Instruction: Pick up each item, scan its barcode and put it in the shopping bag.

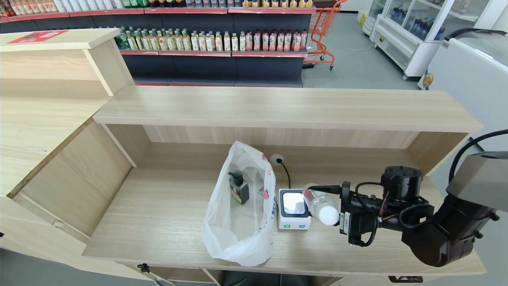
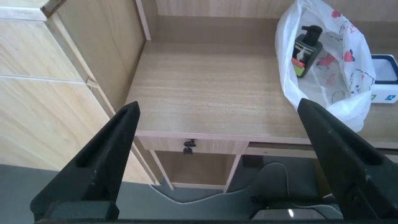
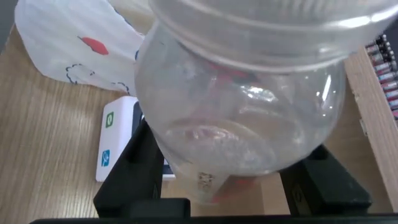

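A pale wooden counter (image 1: 158, 214) with a raised back ledge fills the foreground. Behind it stand drink shelves (image 1: 214, 39), then an orange trolley (image 1: 325, 28) and glass-fronted chillers (image 1: 412, 31) on the right.

The left gripper (image 2: 217, 107) hangs off the counter's front edge, jaws wide apart and holding nothing. Right of it the white shopping bag (image 1: 242, 234) stands open with a dark pump bottle (image 1: 239, 188) inside. Just beside the bag sits the white scanner (image 1: 293, 208), its black cable (image 1: 285, 172) running back to a hole in the counter. The right gripper (image 1: 319, 198) is clamped on a clear bottle (image 1: 322, 207), which is tilted over the scanner's right edge with its white cap toward the front.

The lower finger is hidden behind the bottle. The bag's red print, the bottle's reddish label and the scanner's green and blue stickers are too small to read.
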